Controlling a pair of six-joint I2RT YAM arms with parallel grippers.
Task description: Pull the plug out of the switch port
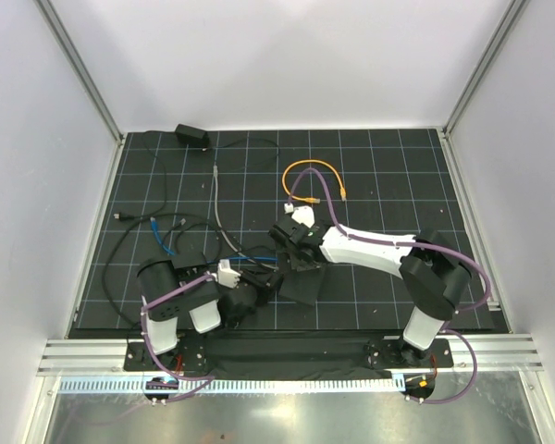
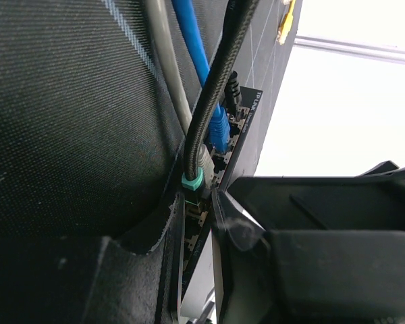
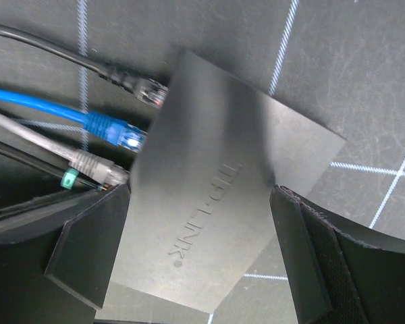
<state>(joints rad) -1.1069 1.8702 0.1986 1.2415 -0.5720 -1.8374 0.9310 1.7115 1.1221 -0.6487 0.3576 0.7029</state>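
The switch (image 1: 305, 287) is a flat black TP-LINK box (image 3: 216, 169) lying on the gridded mat. Four cables enter the ports on one long edge. In order they are a black plug (image 3: 145, 86), a blue plug (image 3: 118, 131), a grey plug (image 3: 98, 167) and a teal-collared plug (image 2: 192, 181) on a braided black cable. My left gripper (image 2: 196, 202) is at that edge, its fingers closed around the teal-collared plug. My right gripper (image 3: 196, 250) hangs open over the box, with one finger (image 3: 88, 250) at the port side and the other finger's tip short of the far edge.
A small black power adapter (image 1: 192, 136) lies at the far left of the mat. An orange cable (image 1: 313, 176) loops behind the right arm. Loose black and blue cables (image 1: 157, 227) trail across the left half, and a grey cable (image 1: 220, 203) runs towards the back.
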